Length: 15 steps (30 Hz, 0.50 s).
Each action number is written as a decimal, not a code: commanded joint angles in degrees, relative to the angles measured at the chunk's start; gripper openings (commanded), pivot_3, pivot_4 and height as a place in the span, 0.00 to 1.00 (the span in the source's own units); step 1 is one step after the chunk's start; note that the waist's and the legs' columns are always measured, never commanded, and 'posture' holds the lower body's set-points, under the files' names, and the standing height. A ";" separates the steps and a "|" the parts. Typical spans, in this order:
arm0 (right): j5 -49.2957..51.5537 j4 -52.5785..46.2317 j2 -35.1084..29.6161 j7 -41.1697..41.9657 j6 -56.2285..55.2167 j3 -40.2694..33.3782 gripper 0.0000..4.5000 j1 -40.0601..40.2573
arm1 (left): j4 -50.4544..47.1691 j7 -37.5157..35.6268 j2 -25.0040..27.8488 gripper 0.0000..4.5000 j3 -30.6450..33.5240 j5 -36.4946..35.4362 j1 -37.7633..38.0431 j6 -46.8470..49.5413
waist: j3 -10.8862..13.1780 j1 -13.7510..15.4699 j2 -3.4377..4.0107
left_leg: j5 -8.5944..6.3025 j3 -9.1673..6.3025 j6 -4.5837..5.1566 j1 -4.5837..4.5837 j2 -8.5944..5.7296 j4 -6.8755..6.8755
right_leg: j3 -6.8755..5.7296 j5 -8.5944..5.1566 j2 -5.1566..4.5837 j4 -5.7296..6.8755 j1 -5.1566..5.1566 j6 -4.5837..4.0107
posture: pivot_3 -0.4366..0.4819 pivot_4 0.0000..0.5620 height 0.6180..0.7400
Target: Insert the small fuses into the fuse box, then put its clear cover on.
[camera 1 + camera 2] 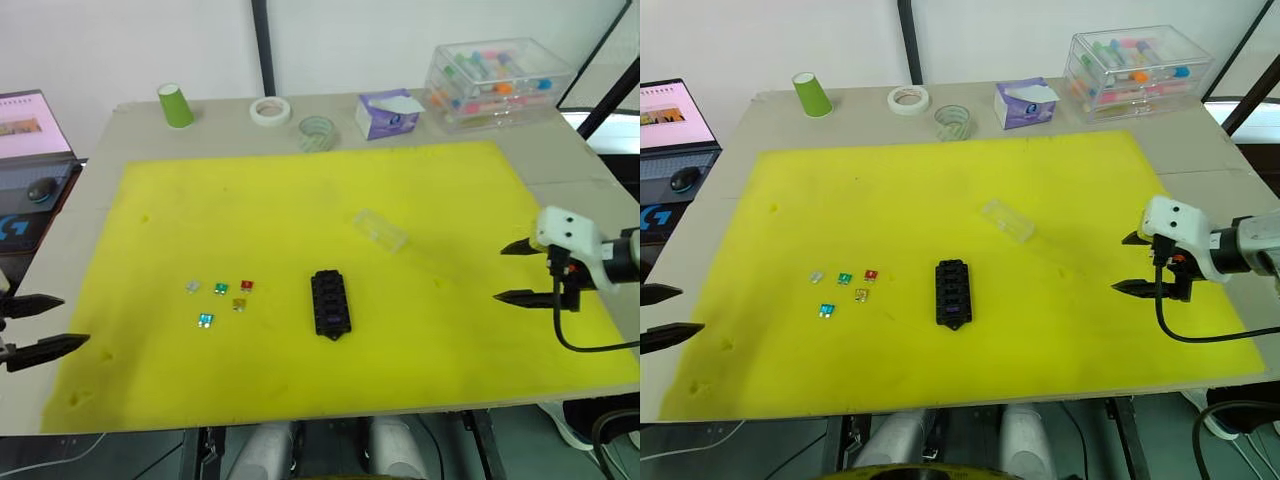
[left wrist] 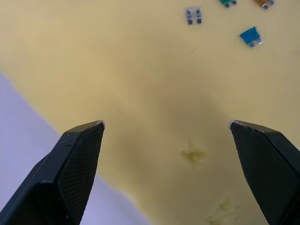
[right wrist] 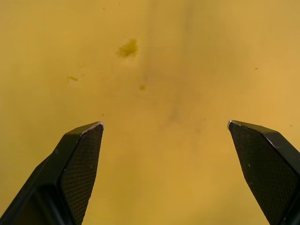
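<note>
Fuses: five loose on the yellow foam mat (image 1: 420, 200), in a small cluster on my left half: grey-clear fuse (image 1: 192, 286), green fuse (image 1: 220, 288), red fuse (image 1: 247, 286), yellow fuse (image 1: 239, 304), teal fuse (image 1: 205, 320). A purple spot sits in the near end of the fuse box; I take it for the sixth fuse, already seated, but it is too small to be sure.
Fuse box: black fuse box (image 1: 331, 302) near mat centre, just right of the cluster, long axis running away from me.
Cover: clear cover (image 1: 381, 229) lying on the mat beyond the box and to its right, apart from it, long axis slanted.
Left claw (image 1: 35, 325): wide, empty, at the mat's left edge.
Right claw (image 1: 530, 271): wide, empty, over bare mat toward the right edge.
Key relation: fuses lie right and forward of my left claw; the box lies between them and my right claw. Left arm is nearer, so it should probably take the first pick. In the left wrist view the teal and grey-clear fuses lie ahead of the fingertips (image 2: 86, 140).
Writing: none I can read on the fuse box, tissue pack (image 1: 389, 112) or table (image 1: 220, 135); the screen (image 1: 30, 125) at far left is too small to make out.
</note>
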 commanded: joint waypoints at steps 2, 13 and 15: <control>-0.46 -1.48 0.04 -0.53 -0.17 -1.07 1.00 -2.20 | 1.43 -0.12 0.12 1.00 -0.78 0.62 -1.19 -2.91 | 0.01 -0.01 0.01 | -0.01 0.01 0.00 0.00 0.00 0.00 | 0.00 0.00 0.00 -0.01 0.00 0.00 | 0.48 0.27 1.00; 5.58 -13.59 9.39 -2.18 9.56 4.36 1.00 -15.95 | -1.62 1.01 -1.07 1.00 -11.99 -3.87 -11.99 2.00 | 0.03 -0.06 0.06 | -0.01 0.00 0.00 -0.01 0.03 0.02 | 0.02 0.00 0.03 0.03 -0.03 0.01 | 0.48 0.27 1.00; 7.65 -16.18 12.38 -3.03 12.74 5.75 1.00 -18.96 | -1.95 0.37 -1.16 1.00 -14.94 -6.29 -15.01 5.96 | 0.03 -0.08 0.05 | -0.02 0.00 -0.01 -0.03 0.03 0.02 | 0.04 0.00 0.03 0.03 -0.05 0.01 | 0.48 0.27 1.00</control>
